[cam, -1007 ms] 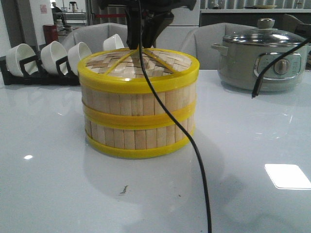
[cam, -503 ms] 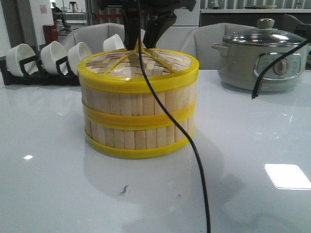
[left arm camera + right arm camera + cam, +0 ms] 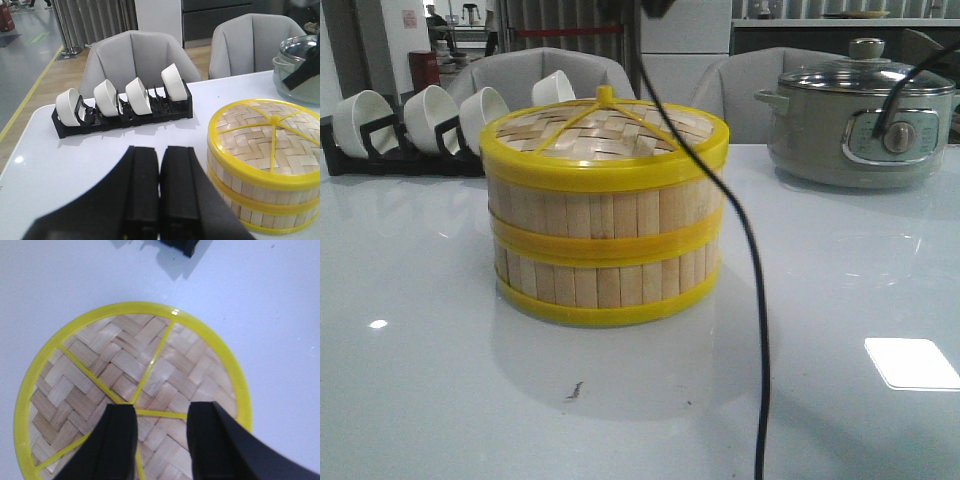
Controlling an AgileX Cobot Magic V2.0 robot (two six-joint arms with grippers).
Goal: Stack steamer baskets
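Right gripper (image 3: pixel 156 440) has let go of the lid (image 3: pixel 605 135) and lifted clear, jaws apart, empty. Lid sits on both stacked steamer baskets (image 3: pixel 605 245) mid-table. Left gripper (image 3: pixel 159 185) closed, empty. Stack probably done.

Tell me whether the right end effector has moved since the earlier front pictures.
Yes. It has risen off the lid and almost left the front view; earlier it gripped the knob. The right wrist view shows it open above the lid.

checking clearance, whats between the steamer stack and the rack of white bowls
Nothing: in the left wrist view, only bare white table lies between the stacked steamer baskets and the black rack of white bowls. The front view hides that stretch behind the stack.
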